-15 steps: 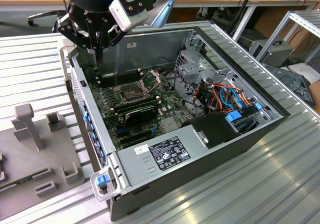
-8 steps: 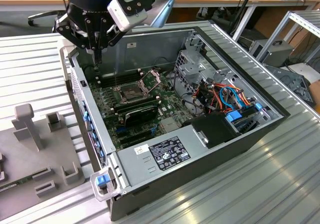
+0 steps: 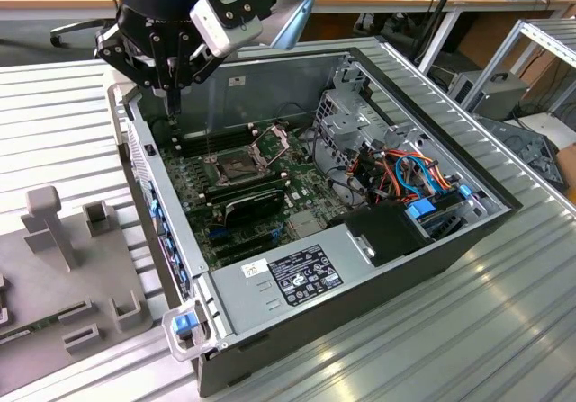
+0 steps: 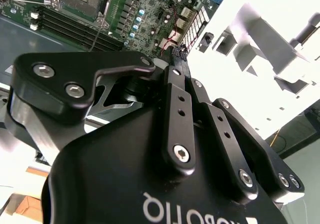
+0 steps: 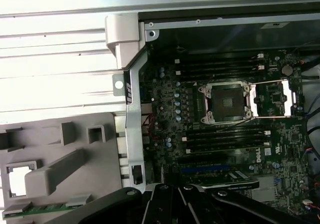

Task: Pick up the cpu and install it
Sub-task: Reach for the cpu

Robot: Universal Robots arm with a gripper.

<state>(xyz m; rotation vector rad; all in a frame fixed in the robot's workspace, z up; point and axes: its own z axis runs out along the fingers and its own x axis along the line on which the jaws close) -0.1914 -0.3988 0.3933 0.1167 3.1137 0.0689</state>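
Broadly, a ribbed metal counter (image 3: 450, 348) carries an open computer case (image 3: 360, 321) lying on its side. A grey parts tray (image 3: 126, 267) sits just beside it on the exterior view's left. Inside the case, the green motherboard (image 3: 310, 191) shows its socket (image 3: 236, 161) with the frame hinged up. The gripper (image 3: 172, 107) hangs clenched, fingertips together, above the case's far left corner. A memory stick (image 5: 19, 180) lies flat in a tray recess, apart from the gripper.

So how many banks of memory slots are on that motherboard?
2: one bank beside the socket, the other bank on its opposite side. Others may be hidden.
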